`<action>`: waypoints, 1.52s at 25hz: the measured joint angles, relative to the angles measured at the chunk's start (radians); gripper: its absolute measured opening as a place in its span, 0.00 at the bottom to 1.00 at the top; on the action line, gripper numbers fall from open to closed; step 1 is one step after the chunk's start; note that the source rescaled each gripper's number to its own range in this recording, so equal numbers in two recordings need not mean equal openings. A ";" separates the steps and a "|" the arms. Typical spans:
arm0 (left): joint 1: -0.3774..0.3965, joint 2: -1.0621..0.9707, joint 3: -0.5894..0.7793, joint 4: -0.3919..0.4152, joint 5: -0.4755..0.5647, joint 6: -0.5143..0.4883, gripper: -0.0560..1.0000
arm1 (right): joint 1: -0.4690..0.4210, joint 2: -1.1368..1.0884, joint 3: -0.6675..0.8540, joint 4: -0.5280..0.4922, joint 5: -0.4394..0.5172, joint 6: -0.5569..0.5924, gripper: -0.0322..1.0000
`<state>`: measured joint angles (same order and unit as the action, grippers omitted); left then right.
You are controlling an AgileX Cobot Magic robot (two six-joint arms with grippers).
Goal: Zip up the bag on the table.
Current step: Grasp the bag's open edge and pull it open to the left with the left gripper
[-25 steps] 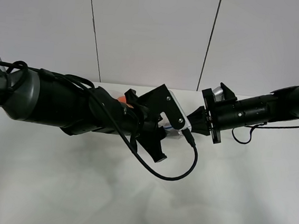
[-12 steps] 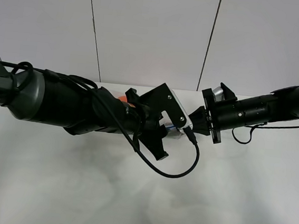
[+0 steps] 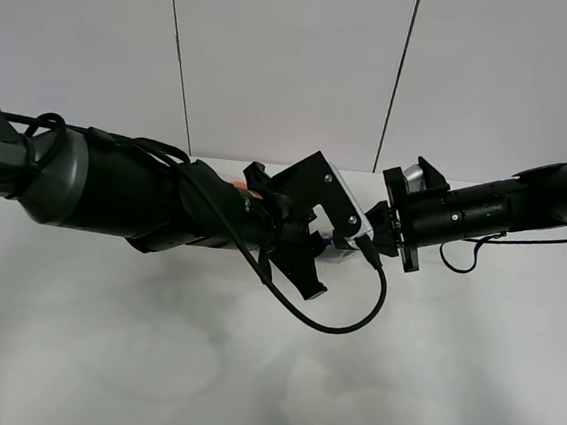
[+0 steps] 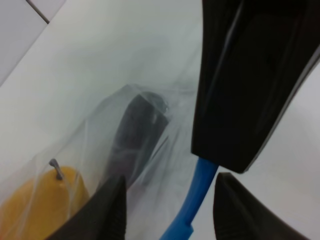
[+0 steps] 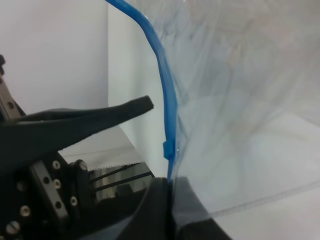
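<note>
Left wrist — bag [image 4: 95, 135] clear, crinkly; blue strip [image 4: 199, 192].

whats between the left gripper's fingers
The bag's blue seal strip and clear plastic lie between the left gripper's open fingers, shown in the left wrist view.

Bright, diffuse, even lighting.
Soft shadows lie on the surface [image 3: 67, 373] across the lower exterior frame; both wrist views are soft-focus at close range, the bag [image 4: 150, 165] film hazy.
</note>
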<state>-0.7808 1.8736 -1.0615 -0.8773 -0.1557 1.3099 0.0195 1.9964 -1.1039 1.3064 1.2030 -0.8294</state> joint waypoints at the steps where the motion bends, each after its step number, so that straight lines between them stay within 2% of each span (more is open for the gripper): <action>1: 0.000 0.009 0.000 0.000 -0.001 0.005 0.49 | 0.000 0.000 0.000 0.000 0.000 0.000 0.03; 11: 0.000 0.025 0.000 0.000 -0.007 0.018 0.47 | 0.000 0.000 0.000 0.001 0.000 0.003 0.03; 21: 0.000 0.025 0.000 0.001 -0.007 0.031 0.06 | 0.000 0.000 0.000 0.009 -0.001 0.003 0.03; 25: -0.001 0.025 0.008 0.001 -0.017 0.045 0.06 | 0.000 0.000 0.000 0.009 -0.002 0.003 0.03; 30: -0.003 0.024 0.046 0.002 -0.083 0.055 0.06 | 0.000 0.000 0.000 0.010 -0.005 0.003 0.03; 38: 0.035 0.024 0.061 0.010 -0.107 0.087 0.06 | 0.000 0.000 0.000 0.020 -0.009 0.003 0.03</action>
<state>-0.7462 1.8974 -1.0001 -0.8670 -0.2628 1.3966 0.0195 1.9964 -1.1039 1.3264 1.1944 -0.8263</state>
